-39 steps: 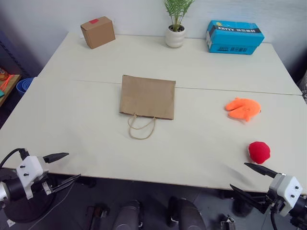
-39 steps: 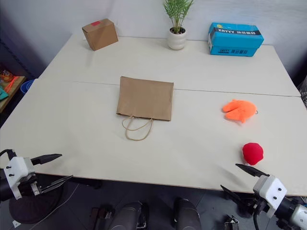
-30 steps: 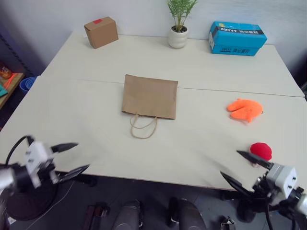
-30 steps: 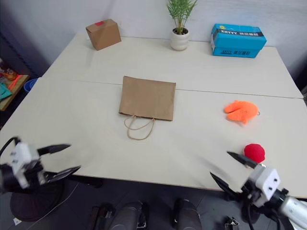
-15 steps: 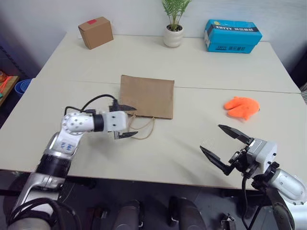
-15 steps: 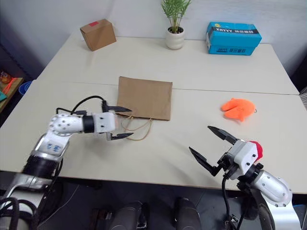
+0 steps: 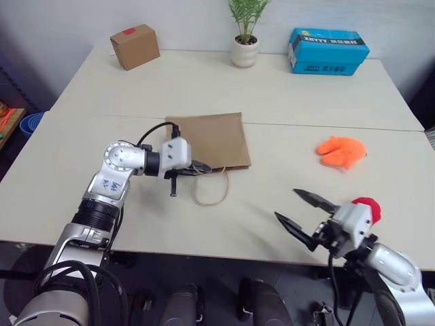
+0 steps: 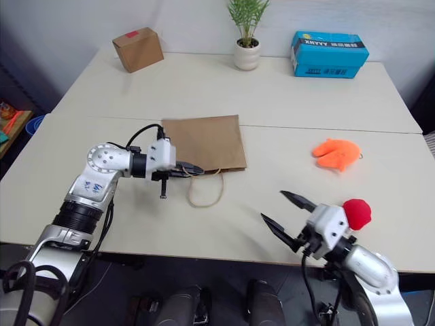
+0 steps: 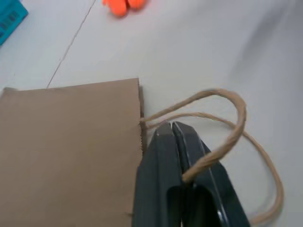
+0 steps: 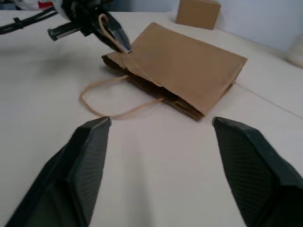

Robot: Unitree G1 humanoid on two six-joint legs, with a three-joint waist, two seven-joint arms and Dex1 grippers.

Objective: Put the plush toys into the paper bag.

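Observation:
The brown paper bag lies flat in the middle of the table, its mouth and loop handles toward me. My left gripper is at the mouth's edge, shut on one twisted handle, which runs between its fingers. The flat orange plush toy lies to the right of the bag. A red fuzzy ball sits near the front right edge, just behind my right wrist. My right gripper hovers low over the table's front, open and empty, pointing toward the bag.
A small cardboard box with a red sticker stands at the back left, a potted plant at the back centre and a blue carton at the back right. A seam crosses the table behind the bag.
My left arm swung in from the front left edge to the bag's mouth and shut on a handle; the bag turned slightly. My right gripper moved left and its fingers narrowed a little.

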